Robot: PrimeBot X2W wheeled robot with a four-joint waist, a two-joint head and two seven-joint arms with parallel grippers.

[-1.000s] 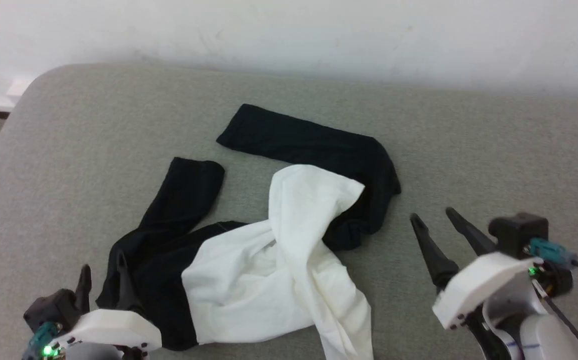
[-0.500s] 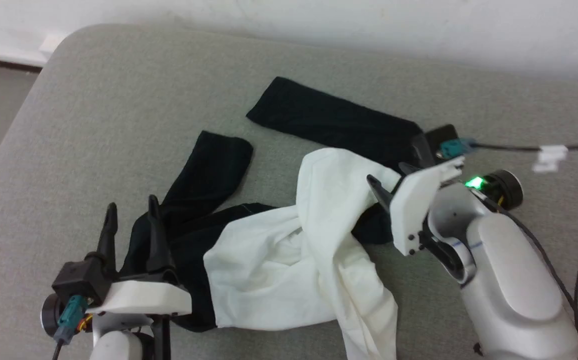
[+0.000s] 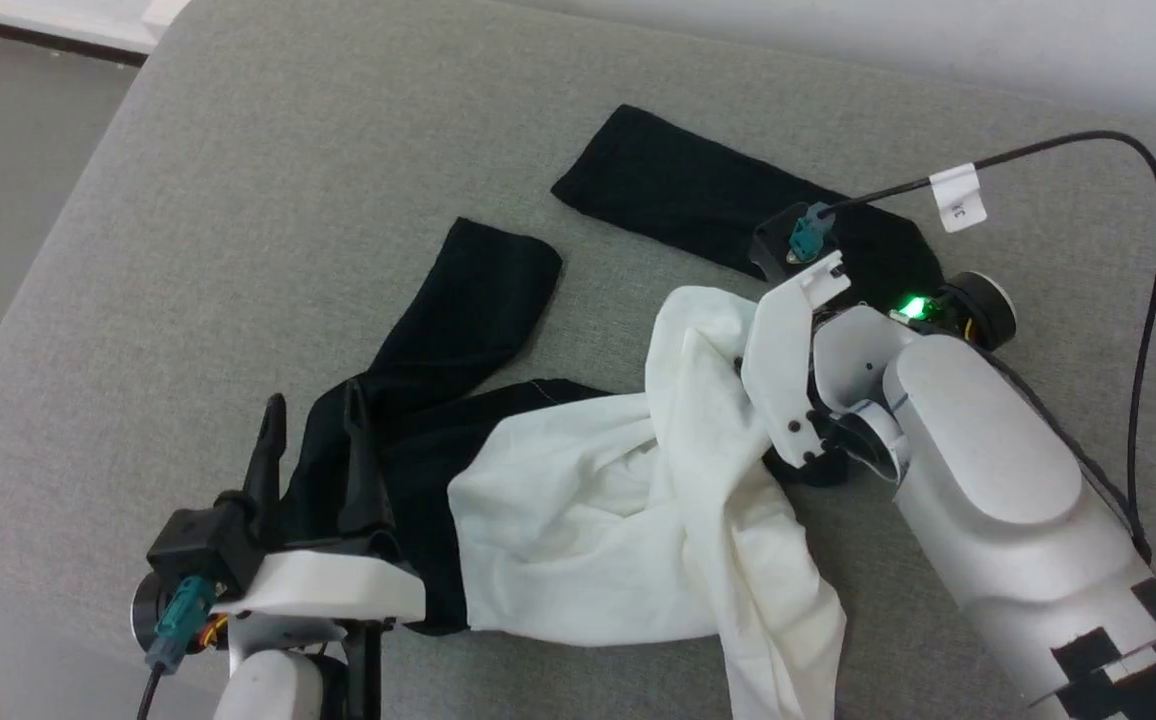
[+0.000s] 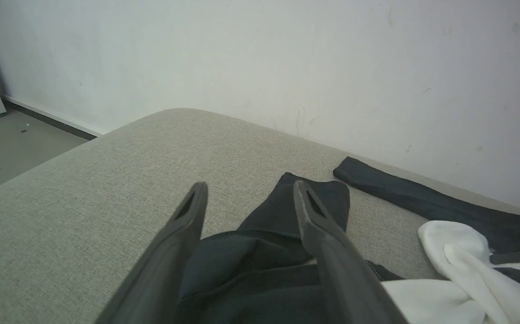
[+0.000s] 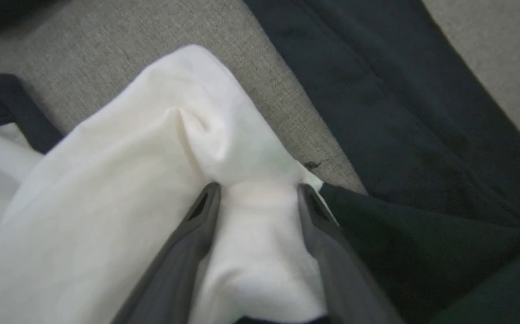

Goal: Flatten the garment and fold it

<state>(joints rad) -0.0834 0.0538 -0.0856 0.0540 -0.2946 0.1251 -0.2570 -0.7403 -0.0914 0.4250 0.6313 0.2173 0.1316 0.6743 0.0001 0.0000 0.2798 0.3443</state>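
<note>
Left hand (image 3: 313, 395) spread, empty, poised over the black shoulder at the near-left end of the garment (image 3: 588, 510), which lies crumpled mid-cushion (image 3: 238, 200). Right hand (image 5: 259, 185) further back, fingers apart, straddling the raised white fold, not clamped. One black sleeve (image 3: 678, 190) lies flat beyond.

light: soft, even, fairly bright; no clear source; no glare | shadows: faint, only under the white folds of the garment (image 3: 638, 500) | glow: small green lamp (image 3: 906, 305) on the right wrist | focus: head view a little soft; right wrist view blurred, most at the right end effector (image 5: 257, 191); left wrist view sharper | dark tones: black sleeves (image 3: 678, 190) show almost no detail
</note>
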